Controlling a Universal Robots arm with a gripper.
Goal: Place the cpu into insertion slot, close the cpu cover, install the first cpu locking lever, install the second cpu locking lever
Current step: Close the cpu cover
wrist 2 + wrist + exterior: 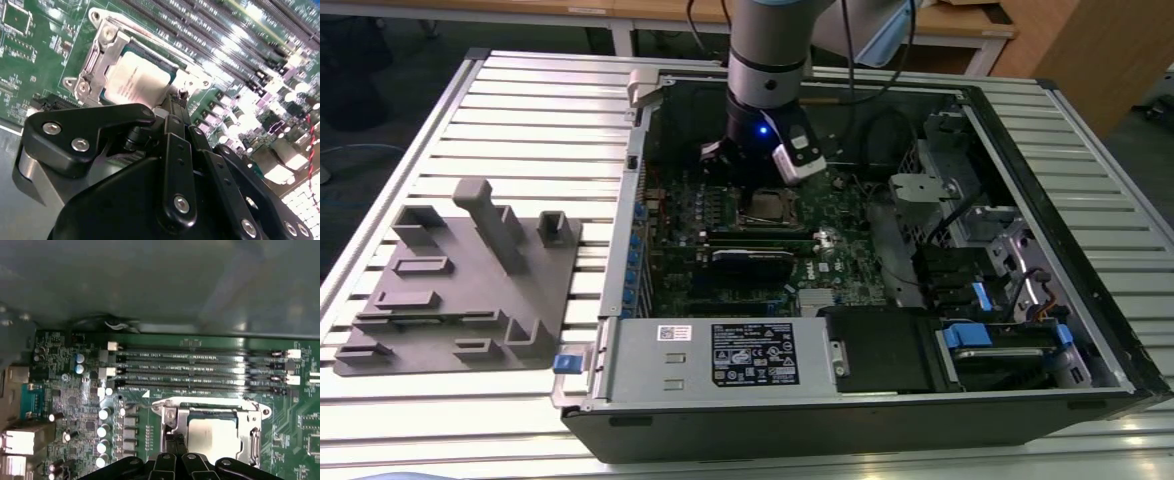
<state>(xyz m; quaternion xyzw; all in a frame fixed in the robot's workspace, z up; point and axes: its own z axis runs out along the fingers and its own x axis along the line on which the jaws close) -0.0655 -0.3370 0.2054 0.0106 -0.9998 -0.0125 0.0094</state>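
Observation:
The cpu (136, 80) lies flat in the insertion slot (765, 208), its silver-grey face up; the first wrist view shows the cpu (212, 436) too. The cpu cover (98, 56) is down around it as a silvery frame, also seen as the cover (172, 416) in the first wrist view. A thin metal lever (200, 399) runs along the socket's side next to the memory slots. My gripper (178, 98) hangs low over the board at one edge of the socket, fingers drawn together to a narrow tip. In the exterior view the gripper (736, 165) is inside the open computer case, just behind the socket.
Long black memory slots (200, 372) run beside the socket, with capacitors (105, 432) on another side. The case walls (640, 180) enclose the board. A power supply (720, 355) and drive bays (987, 300) fill the case's near and right parts. A grey fixture (467, 270) sits on the table.

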